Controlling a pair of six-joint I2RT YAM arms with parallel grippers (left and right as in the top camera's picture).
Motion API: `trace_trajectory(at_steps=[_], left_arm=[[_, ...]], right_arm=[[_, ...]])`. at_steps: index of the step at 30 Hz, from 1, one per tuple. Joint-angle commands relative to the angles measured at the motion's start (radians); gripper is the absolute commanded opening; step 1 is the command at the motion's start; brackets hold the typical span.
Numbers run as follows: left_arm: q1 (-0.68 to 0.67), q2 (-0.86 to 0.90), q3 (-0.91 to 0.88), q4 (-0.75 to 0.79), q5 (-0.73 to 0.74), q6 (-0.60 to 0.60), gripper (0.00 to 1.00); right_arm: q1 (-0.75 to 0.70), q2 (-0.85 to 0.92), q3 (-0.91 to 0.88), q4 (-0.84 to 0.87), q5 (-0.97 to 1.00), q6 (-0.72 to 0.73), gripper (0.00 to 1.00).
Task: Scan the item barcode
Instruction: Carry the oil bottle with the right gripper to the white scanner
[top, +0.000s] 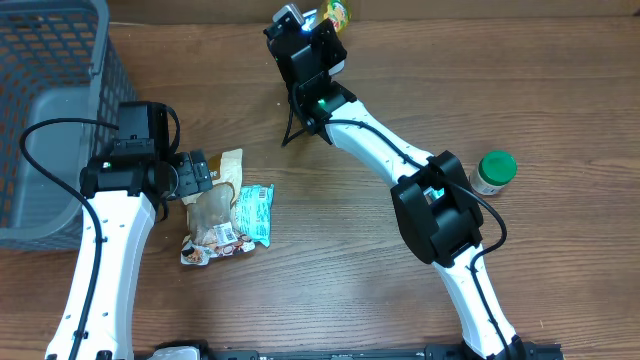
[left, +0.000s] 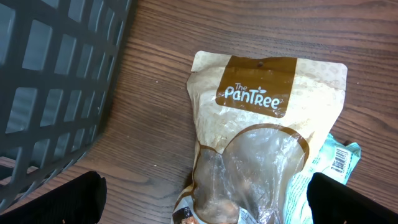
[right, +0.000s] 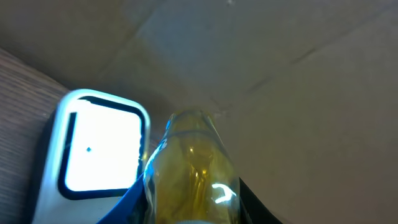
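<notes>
While wide apart over crinkly paper-and-film pouch (left: 267, 124), left jaws; right jaws clamped on glossy yellow item (right: 193, 180).

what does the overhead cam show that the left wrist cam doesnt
Only overhead: the right gripper shut on a yellow bottle at the far edge, and a green-lidded jar.
Only left wrist: the legible PanTree print on the pouch, and a barcode on the teal packet.
Both: the grey basket, the pouch, the teal packet, the wood table, and the open left gripper near the pouch.
</notes>
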Motion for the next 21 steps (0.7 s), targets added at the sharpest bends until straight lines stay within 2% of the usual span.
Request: trace_trajectory(at_steps=[1, 6, 8, 13, 21], left_arm=[[-0.005, 0.002, 0.02, -0.001, 0.004, 0.015, 0.99], [-0.005, 0.002, 0.02, -0.001, 0.004, 0.015, 0.99], [-0.005, 0.002, 0.02, -0.001, 0.004, 0.015, 0.99], [-0.005, 0.002, 0.02, -0.001, 0.004, 0.015, 1.0], [-0.005, 0.002, 0.02, -0.001, 0.004, 0.015, 0.99]], right_arm=[[0.004, -0.021, 0.024, 0.014, 0.113, 0.017, 0.04], [0.009, -0.088, 0.024, -0.048, 0.141, 0.021, 0.04], [0.011, -0.13, 0.024, -0.114, 0.14, 0.066, 0.04], [0.008, -0.259, 0.024, -0.368, 0.072, 0.281, 0.04], [-0.024, -0.456, 0.024, -0.861, -0.167, 0.624, 0.04]])
